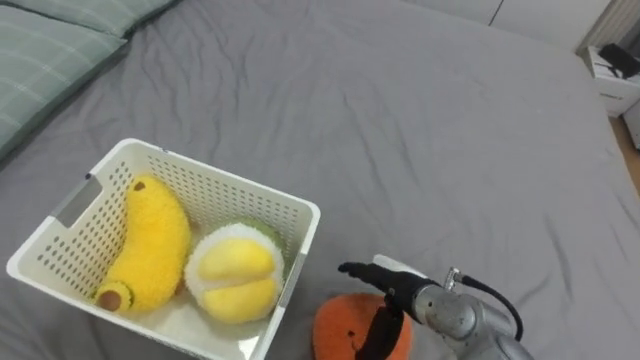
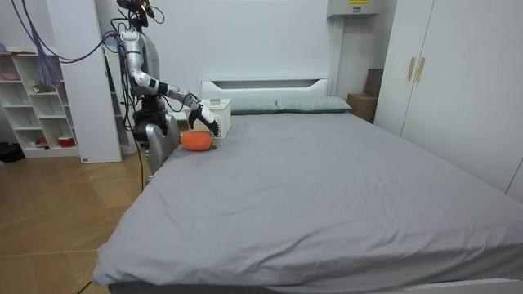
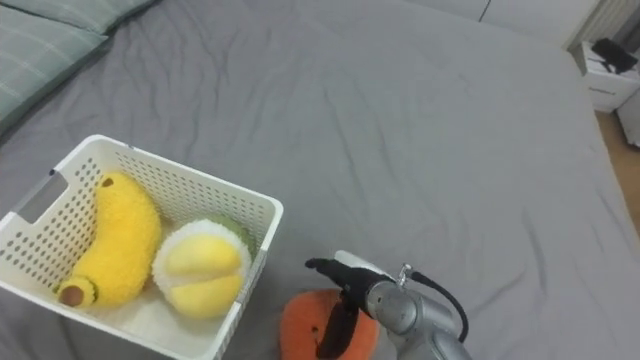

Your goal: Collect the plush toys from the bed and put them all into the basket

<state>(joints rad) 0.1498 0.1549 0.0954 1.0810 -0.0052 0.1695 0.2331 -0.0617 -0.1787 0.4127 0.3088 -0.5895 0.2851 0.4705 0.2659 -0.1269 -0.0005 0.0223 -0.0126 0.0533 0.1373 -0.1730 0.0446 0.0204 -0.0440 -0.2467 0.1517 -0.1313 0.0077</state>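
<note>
A white perforated basket [image 1: 222,178] sits on the grey bed at lower left. Inside lie a yellow banana plush [image 1: 150,240] and a round yellow-and-white plush [image 1: 237,272]. Just right of the basket, an orange plush toy [image 1: 345,325] rests on the sheet at the bottom edge. My right hand [image 1: 400,285] hovers over it, open, with one dark finger stretched toward the basket and another hanging down in front of the toy. In the room view the hand [image 2: 204,119] is a little above the orange toy [image 2: 196,140], next to the basket [image 2: 217,114].
Green checked pillows [image 1: 50,50] lie at the upper left. A white bedside table [image 1: 615,85] stands past the bed's far right corner. The grey sheet [image 1: 420,130] stretches wide beyond the basket. I stand at the bed's side near its head, beside a white shelf [image 2: 37,106].
</note>
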